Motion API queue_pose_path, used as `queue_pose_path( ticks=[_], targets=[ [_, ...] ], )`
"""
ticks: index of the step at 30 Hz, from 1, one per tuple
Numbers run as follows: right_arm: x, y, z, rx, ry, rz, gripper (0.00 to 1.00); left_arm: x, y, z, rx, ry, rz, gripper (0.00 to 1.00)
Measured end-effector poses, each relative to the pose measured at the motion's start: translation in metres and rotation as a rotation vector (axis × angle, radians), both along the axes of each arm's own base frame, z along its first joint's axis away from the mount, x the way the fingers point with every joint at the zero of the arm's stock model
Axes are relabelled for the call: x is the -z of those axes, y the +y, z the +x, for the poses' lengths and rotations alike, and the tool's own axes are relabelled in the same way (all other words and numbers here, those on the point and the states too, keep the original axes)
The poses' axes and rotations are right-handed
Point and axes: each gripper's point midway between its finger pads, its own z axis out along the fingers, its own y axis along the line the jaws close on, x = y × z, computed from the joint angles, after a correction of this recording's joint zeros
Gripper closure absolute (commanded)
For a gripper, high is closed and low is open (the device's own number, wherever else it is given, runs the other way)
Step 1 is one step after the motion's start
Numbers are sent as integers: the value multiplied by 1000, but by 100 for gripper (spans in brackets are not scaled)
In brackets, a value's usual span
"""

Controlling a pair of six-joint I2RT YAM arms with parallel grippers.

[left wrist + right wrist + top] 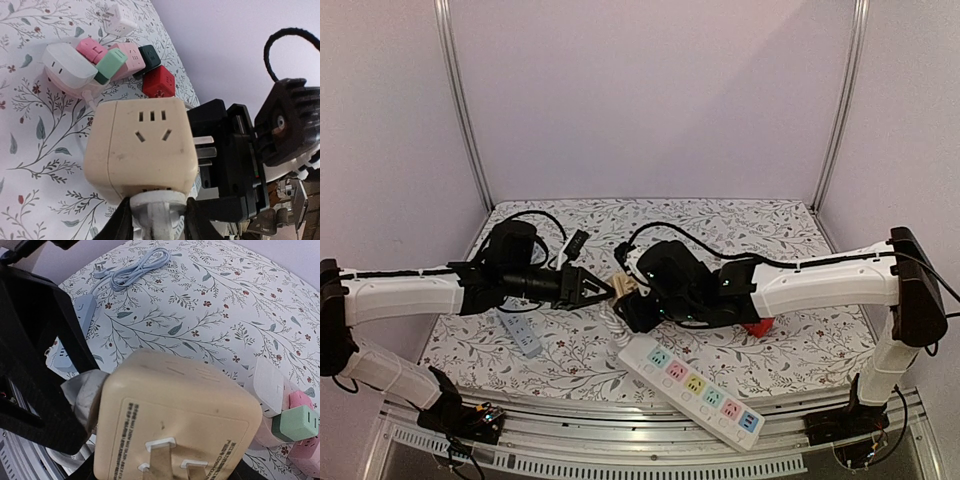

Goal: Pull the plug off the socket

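The two arms are meeting over the middle of the flower-printed tablecloth [800, 350], and between them is hanging the cream plastic cube socket [625, 287], lifted clear of the cloth so that each side can be taken by a different arm. The right pincer [640, 300] is bracing the cube from the face that carries its own bare metal prongs. Its fingers are mostly hidden behind the cube in its wrist view, so a firm clamp there is likely rather than certain, though the jaws are standing about halfway apart, as the cube's width would require. That hold is giving the other arm something fixed to pull against. The left pincer [157, 225] is coming in from the opposite side, where the white round-bodied plug [160, 210] is sitting pushed into the cube's lower face. Its dark fingers are pressing on either flank of the plug's collar, narrowed to roughly a third of their spread and gripping the plug itself, not the cube. The plug is therefore seated in the socket, not yet drawn out. Lying unused on the cloth are a heap of small coloured cube adaptors [120, 60] (pink, green, black, red and white) and a long white power strip with pastel outlets [705, 390].
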Motion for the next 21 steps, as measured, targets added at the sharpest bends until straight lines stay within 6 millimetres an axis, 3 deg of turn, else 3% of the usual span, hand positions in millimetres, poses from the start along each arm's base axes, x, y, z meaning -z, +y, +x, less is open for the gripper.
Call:
queue_pose_path(
  ticks=[3, 8, 21],
  targets=[
    [-2, -2, 2, 19, -1, -6, 99, 1, 0, 3, -16, 1, 2, 89],
    [0, -7, 5, 65, 23, -2, 99, 2, -4, 3, -30, -13, 10, 100],
    [4, -4, -1, 126, 172, 90, 100, 1, 1, -4, -163, -100, 1, 100]
  ],
)
